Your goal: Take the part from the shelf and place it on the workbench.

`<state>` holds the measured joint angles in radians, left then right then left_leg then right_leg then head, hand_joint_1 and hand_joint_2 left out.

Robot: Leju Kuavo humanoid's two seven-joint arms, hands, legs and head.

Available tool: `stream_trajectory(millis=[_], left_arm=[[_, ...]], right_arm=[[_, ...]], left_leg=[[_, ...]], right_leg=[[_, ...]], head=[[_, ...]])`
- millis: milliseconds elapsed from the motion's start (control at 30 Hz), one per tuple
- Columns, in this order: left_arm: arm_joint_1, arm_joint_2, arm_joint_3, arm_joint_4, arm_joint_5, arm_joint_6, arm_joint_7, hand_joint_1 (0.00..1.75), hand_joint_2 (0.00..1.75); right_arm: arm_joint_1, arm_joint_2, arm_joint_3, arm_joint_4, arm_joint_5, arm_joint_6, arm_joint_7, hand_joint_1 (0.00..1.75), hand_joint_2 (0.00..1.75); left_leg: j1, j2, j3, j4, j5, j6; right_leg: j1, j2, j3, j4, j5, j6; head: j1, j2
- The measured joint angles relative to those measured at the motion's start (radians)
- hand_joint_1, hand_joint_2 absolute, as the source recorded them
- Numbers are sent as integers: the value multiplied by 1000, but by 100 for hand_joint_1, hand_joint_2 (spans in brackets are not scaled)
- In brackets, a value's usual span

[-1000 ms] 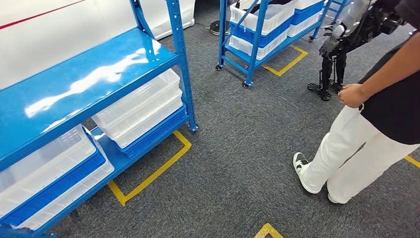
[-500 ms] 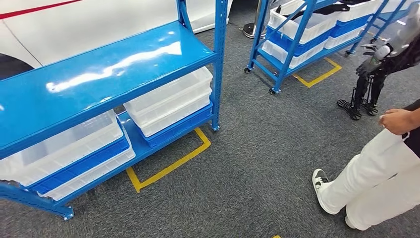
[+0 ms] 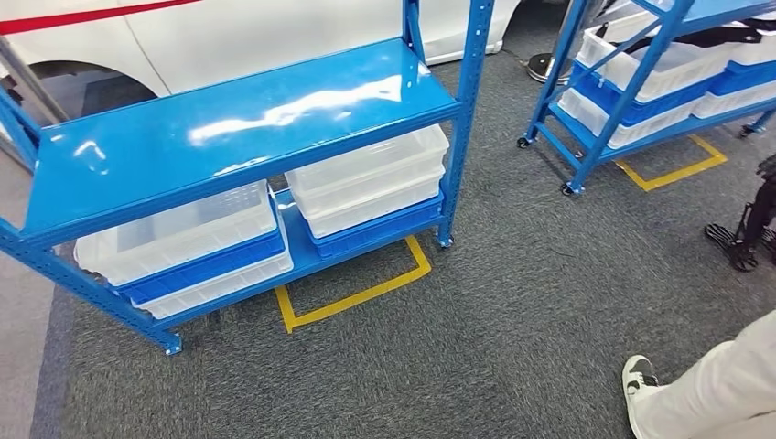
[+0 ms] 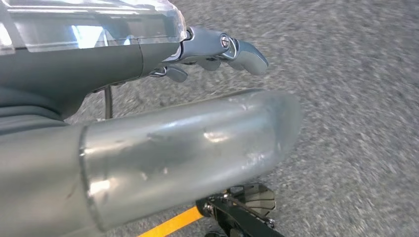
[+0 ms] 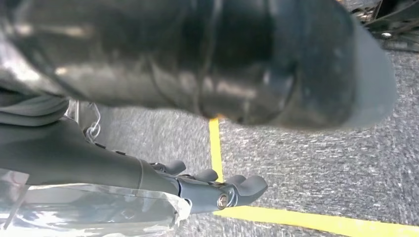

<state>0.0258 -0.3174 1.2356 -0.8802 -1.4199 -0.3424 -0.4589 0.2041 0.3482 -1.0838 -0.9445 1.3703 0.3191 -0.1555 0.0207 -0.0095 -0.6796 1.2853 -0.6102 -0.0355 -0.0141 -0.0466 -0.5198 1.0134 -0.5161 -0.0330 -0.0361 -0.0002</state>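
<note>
A blue metal shelf (image 3: 247, 119) stands ahead of me in the head view. Its glossy top board is bare. On its lower board sit two stacks of clear and blue bins, one on the left (image 3: 178, 233) and one on the right (image 3: 371, 178); I can make out no part in them. In the left wrist view my left hand (image 4: 212, 47) hangs over grey carpet, fingers loosely straight, holding nothing. My right hand (image 5: 217, 187) hangs the same way over a yellow floor line, with nothing in it.
A second blue rack (image 3: 641, 82) with bins stands at the back right. A person's white trouser leg (image 3: 723, 393) and shoe (image 3: 641, 375) are at the lower right. A white car (image 3: 274, 27) is behind the shelf. Yellow tape (image 3: 357, 293) marks the carpet.
The whole picture has shifted: the camera has turned, so the shelf now sits in the middle and the person has slid mostly out at the right edge.
</note>
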Motion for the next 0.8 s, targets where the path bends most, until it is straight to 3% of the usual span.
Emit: stream_trajectory(millis=[33,67,167,200,267,300,367,433,467,500,533,567,600,667,733,800], left_arm=[[2,0,-2,0,0,1,0,0,0],[4,1,-2,0,0,4,0,0,0],[5,3,-5,0,1,12,0,0,0],[5,4,-6,0,1,14,0,0,0],[8,5,-6,0,2,16,0,0,0],[9,5,-6,1,2,17,0,0,0],[8,5,-6,1,2,18,0,0,0],[5,5,-6,1,2,18,0,0,0],[4,5,-6,1,2,18,0,0,0],[4,5,-6,1,2,18,0,0,0],[5,5,-6,2,2,18,0,0,0],[5,5,-7,2,2,18,0,0,0],[5,4,-7,3,2,18,0,0,0],[3,4,-7,5,2,19,0,0,0],[4,5,-7,6,2,22,0,0,0],[7,6,-7,8,2,25,0,0,0]], right_arm=[[-5,0,-9,5,7,3,-1,0,0],[-11,0,-17,11,15,6,-2,0,0],[-27,0,-38,30,30,12,-1,0,0],[-32,0,-43,36,32,13,-1,0,0],[-40,-1,-51,43,35,14,-1,0,0],[-43,-1,-54,45,36,15,-1,0,0],[-44,-3,-59,50,37,15,-1,0,0],[-43,-5,-65,55,37,15,-1,0,0],[-43,-5,-68,58,37,16,-1,0,0],[-43,-6,-70,60,38,16,-1,0,0],[-43,-7,-72,62,38,16,-1,0,0],[-43,-7,-74,64,38,16,-1,0,0],[-43,-7,-75,65,38,16,-1,0,0],[-44,-7,-80,68,40,17,1,0,0],[-47,-8,-84,71,43,20,3,0,0],[-51,-7,-87,74,46,22,6,0,0]], left_leg=[[0,4,8,-8,13,1],[-1,10,38,-57,42,3],[-9,50,141,-245,114,21],[-13,56,152,-269,118,27],[-15,44,151,-277,120,37],[-13,38,154,-283,124,42],[-6,23,160,-297,135,55],[-4,9,157,-300,141,61],[-4,0,154,-299,141,62],[-4,-10,153,-297,141,62],[-4,-21,153,-295,141,62],[-4,-33,153,-293,140,61],[-4,-44,154,-290,139,58],[-6,-64,149,-281,135,49],[-7,-79,142,-277,134,36],[-4,-87,137,-276,134,23]], right_leg=[[2,-14,0,1,-1,0],[2,-25,1,2,-3,1],[6,-53,6,7,-9,11],[7,-59,8,8,-10,16],[8,-70,13,5,-10,26],[7,-65,17,7,-13,31],[5,-20,0,51,-48,41],[1,30,-57,168,-113,46],[0,38,-87,228,-136,48],[-1,41,-106,265,-141,50],[-2,43,-109,266,-125,51],[-3,46,-94,228,-91,51],[-5,54,-66,163,-49,50],[-7,86,-19,50,-3,45],[-4,99,-7,17,-3,38],[-4,83,-6,13,2,26]], head=[[0,0],[0,0],[0,0],[0,0],[1,0],[1,0],[2,0],[3,0],[3,0],[3,0],[3,0],[3,0],[3,0],[3,0],[3,0],[2,0]])
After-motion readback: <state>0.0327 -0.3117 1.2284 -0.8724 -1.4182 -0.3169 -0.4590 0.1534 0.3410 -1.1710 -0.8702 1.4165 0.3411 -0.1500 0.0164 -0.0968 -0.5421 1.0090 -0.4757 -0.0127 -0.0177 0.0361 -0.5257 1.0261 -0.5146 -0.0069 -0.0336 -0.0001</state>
